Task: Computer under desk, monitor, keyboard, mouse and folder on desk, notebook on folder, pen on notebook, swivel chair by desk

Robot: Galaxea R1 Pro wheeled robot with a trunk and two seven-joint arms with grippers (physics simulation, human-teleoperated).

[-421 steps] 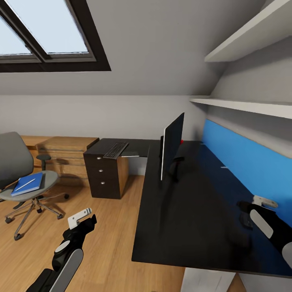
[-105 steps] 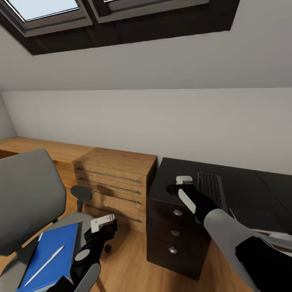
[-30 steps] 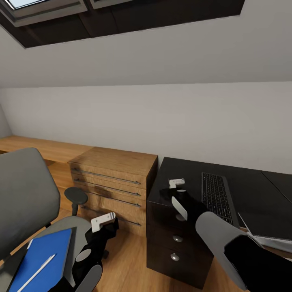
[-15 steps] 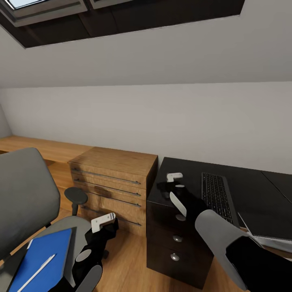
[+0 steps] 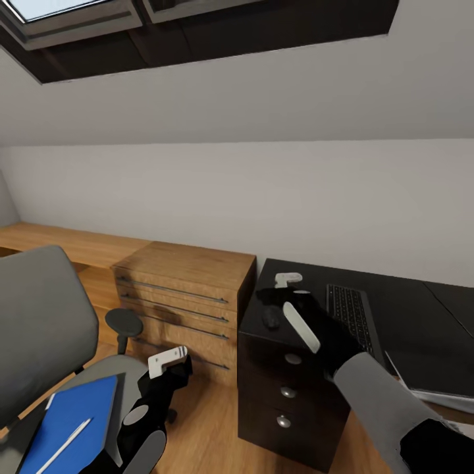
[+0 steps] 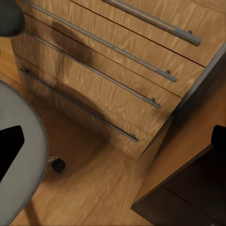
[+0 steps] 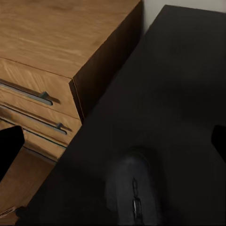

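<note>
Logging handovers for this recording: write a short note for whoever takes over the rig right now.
Right claw: open, empty, poised over the mouse on the black drawer unit, not gripping it.
Left claw: empty, held low beside the swivel chair; its wrist view suggests open.
Keyboard lies on the black top just past the mouse.
Folder is on the chair seat with the pen on it.
Done: mouse set down beside the keyboard.
Left: draw the right claw back from the mouse, then folder, notebook, pen, chair.
</note>
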